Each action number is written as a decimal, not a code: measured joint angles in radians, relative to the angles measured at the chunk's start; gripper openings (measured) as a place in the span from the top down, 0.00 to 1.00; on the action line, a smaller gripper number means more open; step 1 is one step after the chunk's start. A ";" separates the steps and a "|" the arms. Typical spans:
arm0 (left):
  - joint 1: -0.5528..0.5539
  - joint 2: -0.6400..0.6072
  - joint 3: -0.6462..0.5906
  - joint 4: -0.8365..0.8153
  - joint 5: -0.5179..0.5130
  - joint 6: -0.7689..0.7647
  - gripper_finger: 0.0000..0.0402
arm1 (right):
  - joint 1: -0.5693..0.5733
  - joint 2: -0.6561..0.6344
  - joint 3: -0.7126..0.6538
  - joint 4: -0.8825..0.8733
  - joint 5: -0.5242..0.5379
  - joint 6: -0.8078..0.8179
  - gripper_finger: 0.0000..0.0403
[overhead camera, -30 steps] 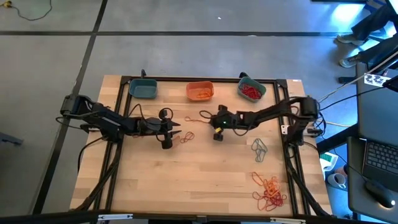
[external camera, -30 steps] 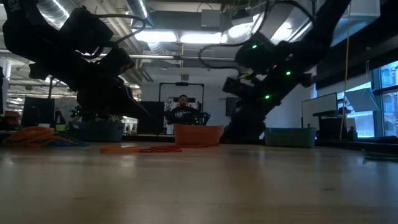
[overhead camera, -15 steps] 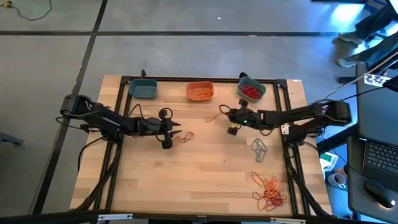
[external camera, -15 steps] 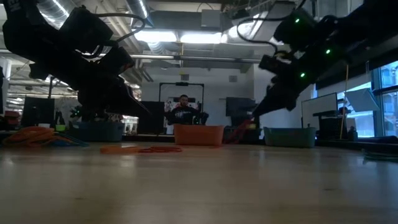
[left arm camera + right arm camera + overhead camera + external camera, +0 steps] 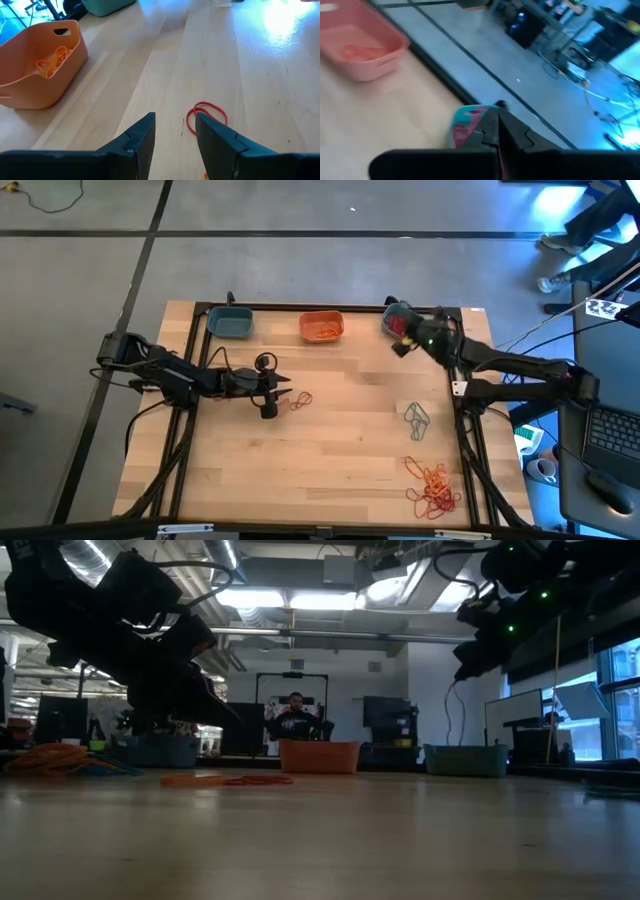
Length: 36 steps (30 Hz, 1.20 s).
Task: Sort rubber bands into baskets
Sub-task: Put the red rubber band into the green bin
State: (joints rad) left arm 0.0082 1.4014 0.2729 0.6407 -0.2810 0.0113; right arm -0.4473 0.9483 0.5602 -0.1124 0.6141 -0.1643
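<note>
right claw (image 5: 398, 346) pressed together, thin red rubber band (image 5: 449, 712) dangling, low view only | left claw (image 5: 174, 131) spread, red loop (image 5: 206, 116) ahead on bench (image 5: 340, 440)

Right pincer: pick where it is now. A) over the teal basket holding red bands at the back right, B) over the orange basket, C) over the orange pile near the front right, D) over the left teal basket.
A: in the high view the right pincer, shut, hangs at the teal basket with red rubber bands, away from the orange basket.
</note>
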 joint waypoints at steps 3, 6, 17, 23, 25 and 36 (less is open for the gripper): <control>0.000 0.000 0.000 0.000 0.000 -0.001 0.66 | -0.087 0.004 0.000 0.005 -0.039 -0.024 0.99; 0.000 0.000 0.000 0.000 0.000 0.006 0.66 | -0.169 0.031 0.000 0.006 -0.131 -0.012 0.99; 0.000 0.000 0.000 -0.002 0.000 -0.001 0.66 | -0.269 0.177 0.000 -0.088 -0.295 0.121 0.85; 0.000 0.000 0.000 -0.003 0.000 0.002 0.66 | -0.267 0.187 0.017 -0.166 -0.353 0.139 0.56; 0.000 0.000 0.000 -0.003 0.000 -0.002 0.66 | -0.259 0.182 0.029 -0.162 -0.463 0.143 0.49; -0.002 0.000 0.000 -0.012 0.032 -0.009 0.66 | 0.084 0.298 0.031 0.235 -0.764 0.161 0.41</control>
State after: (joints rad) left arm 0.0063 1.4014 0.2732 0.6287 -0.2494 0.0024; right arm -0.3632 1.2462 0.5910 0.1223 -0.1498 -0.0032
